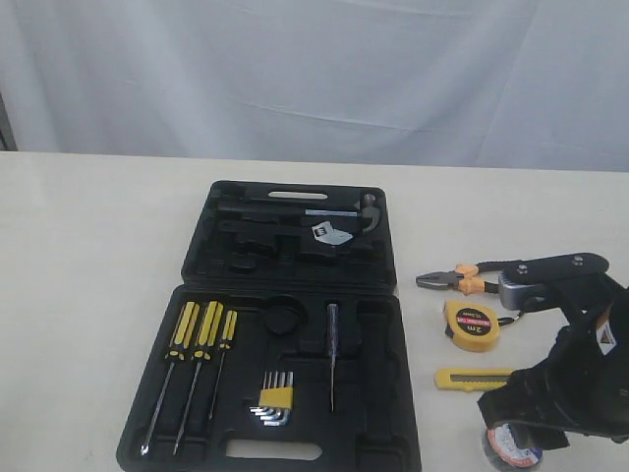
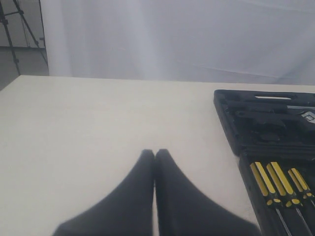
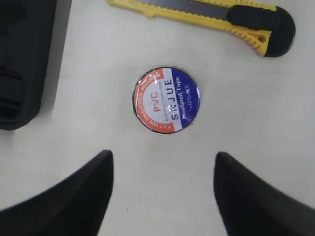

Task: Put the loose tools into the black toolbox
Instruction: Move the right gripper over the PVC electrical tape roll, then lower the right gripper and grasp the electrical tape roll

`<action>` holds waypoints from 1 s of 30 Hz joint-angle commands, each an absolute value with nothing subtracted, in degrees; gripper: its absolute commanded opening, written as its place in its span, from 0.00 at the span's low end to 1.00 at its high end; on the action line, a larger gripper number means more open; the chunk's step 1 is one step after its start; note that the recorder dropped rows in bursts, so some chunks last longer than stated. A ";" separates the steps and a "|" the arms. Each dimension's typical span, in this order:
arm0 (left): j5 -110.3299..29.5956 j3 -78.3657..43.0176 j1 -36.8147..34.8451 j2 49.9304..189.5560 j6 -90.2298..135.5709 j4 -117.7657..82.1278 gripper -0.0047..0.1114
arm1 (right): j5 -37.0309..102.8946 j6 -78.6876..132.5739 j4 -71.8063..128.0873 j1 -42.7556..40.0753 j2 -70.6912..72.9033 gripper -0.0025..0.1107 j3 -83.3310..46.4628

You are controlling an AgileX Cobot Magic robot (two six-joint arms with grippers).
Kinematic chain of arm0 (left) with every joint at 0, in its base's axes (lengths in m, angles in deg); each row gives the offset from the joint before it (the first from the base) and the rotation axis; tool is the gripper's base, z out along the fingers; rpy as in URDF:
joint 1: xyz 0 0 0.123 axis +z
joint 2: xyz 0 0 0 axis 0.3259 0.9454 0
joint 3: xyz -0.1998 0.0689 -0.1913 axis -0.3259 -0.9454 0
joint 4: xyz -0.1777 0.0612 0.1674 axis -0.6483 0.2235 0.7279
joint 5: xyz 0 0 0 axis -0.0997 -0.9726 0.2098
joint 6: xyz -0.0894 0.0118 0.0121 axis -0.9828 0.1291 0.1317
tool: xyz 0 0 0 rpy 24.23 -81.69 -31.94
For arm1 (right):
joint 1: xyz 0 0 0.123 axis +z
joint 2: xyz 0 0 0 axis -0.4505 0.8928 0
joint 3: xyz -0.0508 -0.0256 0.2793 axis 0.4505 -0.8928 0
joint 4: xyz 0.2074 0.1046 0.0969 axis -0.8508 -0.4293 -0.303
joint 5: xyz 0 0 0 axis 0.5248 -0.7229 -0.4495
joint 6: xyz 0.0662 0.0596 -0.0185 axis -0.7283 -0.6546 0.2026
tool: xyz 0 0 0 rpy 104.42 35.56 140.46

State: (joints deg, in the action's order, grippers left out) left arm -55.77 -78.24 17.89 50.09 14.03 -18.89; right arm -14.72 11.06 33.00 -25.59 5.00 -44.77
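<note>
Your right claw (image 3: 162,156) hangs over the tape roll (image 3: 166,99), jaws spread wide and gripping nothing. The roll lies flat on the table (image 1: 88,246), label up, just ahead of the two tips and centred between them, so you look lined up to drop around it. It sits outside the toolbox (image 1: 378,393), off the right side of the half that holds the screwdrivers (image 1: 201,329).

The knife (image 3: 206,17) lies just beyond the roll, then the tape measure (image 1: 472,324) and the pliers (image 1: 462,278), all down that same right side. None of the four is in a recess yet.

A flat roll offers only its rim to pinch, and I reckon that's why you're above it with the jaws this wide. Your left claw (image 2: 154,156) is clenched on nothing, parked left of the toolbox and out of the way.
</note>
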 commanded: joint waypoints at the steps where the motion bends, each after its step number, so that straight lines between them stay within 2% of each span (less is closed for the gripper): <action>1: -55.80 -78.37 17.77 49.93 13.97 -19.03 0.04 | -13.14 10.80 33.61 -25.29 5.07 0.61 -44.36; 12: -55.80 -78.37 17.77 49.93 13.97 -19.03 0.04 | -6.20 9.55 33.61 -25.29 5.63 0.61 -44.36; 30: -55.80 -78.37 17.77 49.93 13.97 -19.03 0.04 | -1.28 1.74 39.68 -25.29 20.43 0.61 -44.36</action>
State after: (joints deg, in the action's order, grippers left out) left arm -55.77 -78.24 17.89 50.09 14.03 -18.89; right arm -2.32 3.79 38.49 -25.49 19.30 -44.65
